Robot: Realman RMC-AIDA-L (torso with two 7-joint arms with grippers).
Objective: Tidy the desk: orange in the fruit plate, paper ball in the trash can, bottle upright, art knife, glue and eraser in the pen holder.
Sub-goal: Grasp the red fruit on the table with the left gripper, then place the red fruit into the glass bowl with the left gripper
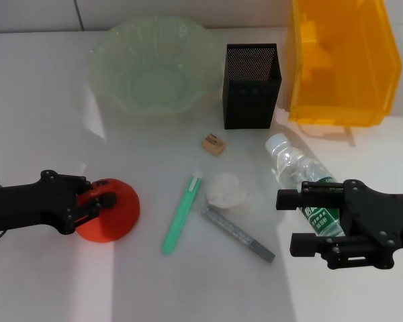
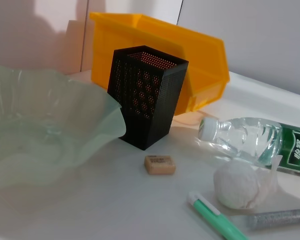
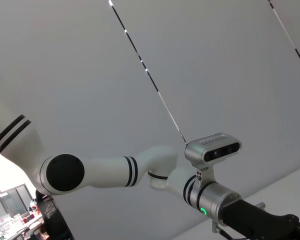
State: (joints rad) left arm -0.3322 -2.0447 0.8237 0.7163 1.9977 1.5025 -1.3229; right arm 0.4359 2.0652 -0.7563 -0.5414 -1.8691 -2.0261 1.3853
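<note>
Gripping the orange (image 1: 111, 211) at the desk's near left, the left gripper (image 1: 101, 201) readies it for the plate (image 1: 104, 64); the right gripper (image 1: 297, 221) hangs spread over the fallen bottle (image 1: 299, 171).

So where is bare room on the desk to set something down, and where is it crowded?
Free: the desk left of the plate, and the front strip between the left gripper and right gripper. Crowded: the middle, with eraser, paper ball, bottle, green pen and grey pen.
</note>
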